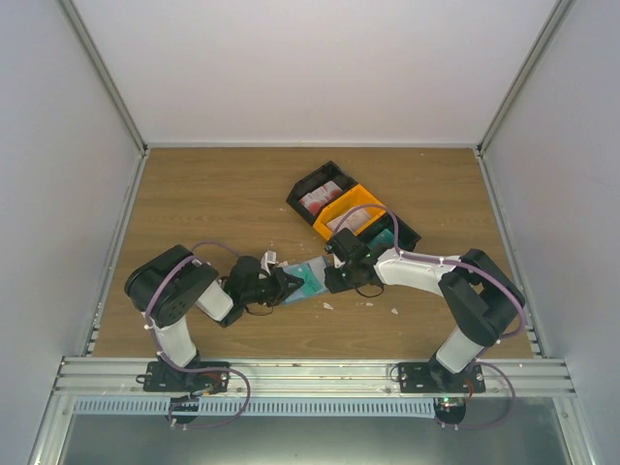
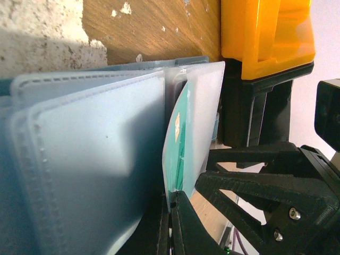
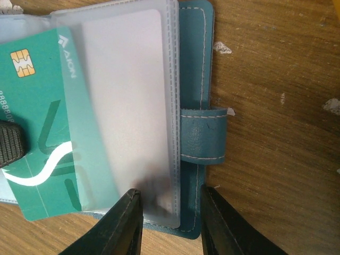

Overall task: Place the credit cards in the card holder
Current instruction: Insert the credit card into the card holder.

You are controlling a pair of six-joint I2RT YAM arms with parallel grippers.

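Now: teal-green plastic credit card [image 3: 42, 111] half inside frosted sleeve [image 3: 143, 106] of blue stitched card holder [image 3: 194, 79]; left gripper [image 2: 170, 215] pinching card, right gripper [image 3: 170, 218] fingers spread.

Two robot arms, left [image 1: 179, 291] and right [image 1: 465, 295], at one wooden desk [image 1: 223, 203]. One blue card holder [image 1: 308, 279]. One loose teal card [image 3: 42, 133]. One tray [image 1: 308, 181] with three compartments, one stack in each: red-blotched stack [image 1: 323, 199], pale stack [image 1: 360, 221], teal stack [image 1: 380, 235]. At least three white scraps [image 1: 394, 311].
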